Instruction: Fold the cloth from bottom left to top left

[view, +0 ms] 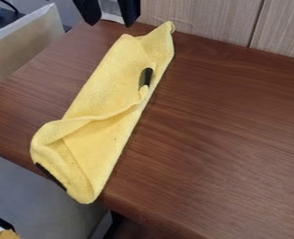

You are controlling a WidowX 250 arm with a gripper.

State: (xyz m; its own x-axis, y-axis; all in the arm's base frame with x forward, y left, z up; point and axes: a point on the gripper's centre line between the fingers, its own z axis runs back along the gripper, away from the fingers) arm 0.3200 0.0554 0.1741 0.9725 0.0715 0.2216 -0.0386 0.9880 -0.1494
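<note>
The yellow cloth [105,95] is lying on the brown table [224,140], in a long, thin shape that is running from the low left up to the top, leaning a bit to the right. The black gripper [110,23] is hanging at the top of the view, up and to the left of the cloth's top end. Its two fingers are standing wide apart, and they are holding nothing. So the top end is sitting near the gripper, and the bottom end is sitting far away, down at the table's edge. That far end is looking like the part that needs picking up, so the gripper is needing to go down along nearly the whole long side first. Then it is needing to bring that end back up the same long way, toward the top left. The middle is lying in bumpy folds, so the fingers are maybe risking a snag there.
</note>
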